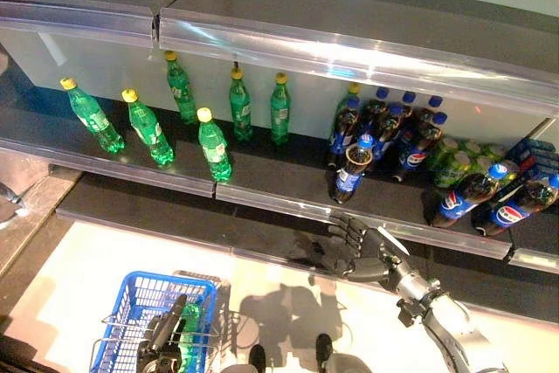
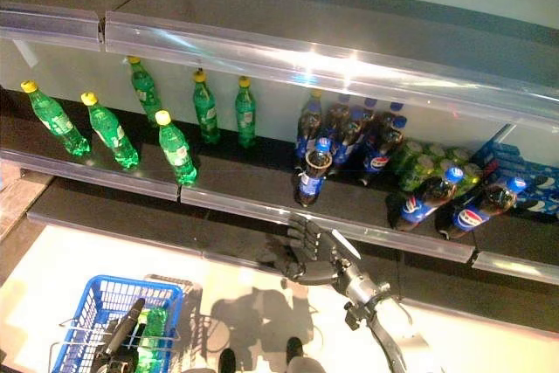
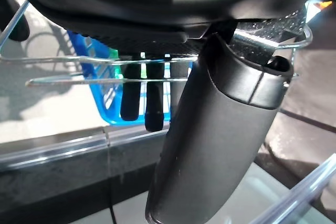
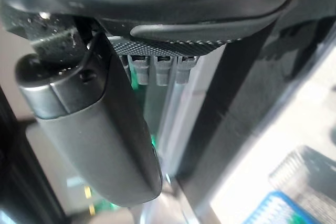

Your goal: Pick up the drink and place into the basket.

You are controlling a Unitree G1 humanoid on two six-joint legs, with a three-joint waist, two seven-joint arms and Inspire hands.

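Observation:
Several green bottles [image 1: 214,146] with yellow caps stand on the left of the shelf. Several dark cola bottles [image 1: 389,124] with blue caps stand to their right, one cola bottle [image 1: 352,170] alone at the front. My right hand [image 1: 358,246] hovers open and empty just below the shelf's front edge [image 1: 279,203], under that front bottle. At the lower left is a blue basket [image 1: 131,299] with a green bottle [image 1: 189,325] lying in it. My left hand [image 1: 162,342] is shut on its wire handle [image 3: 79,59], fingers [image 3: 139,98] curled over the wire.
Green cans [image 1: 463,159] and two cola bottles [image 1: 467,191] stand at the shelf's right, with blue packs [image 1: 533,156] beyond. An upper shelf [image 1: 349,50] overhangs the bottles. A dark lower ledge [image 1: 175,216] runs below the shelf.

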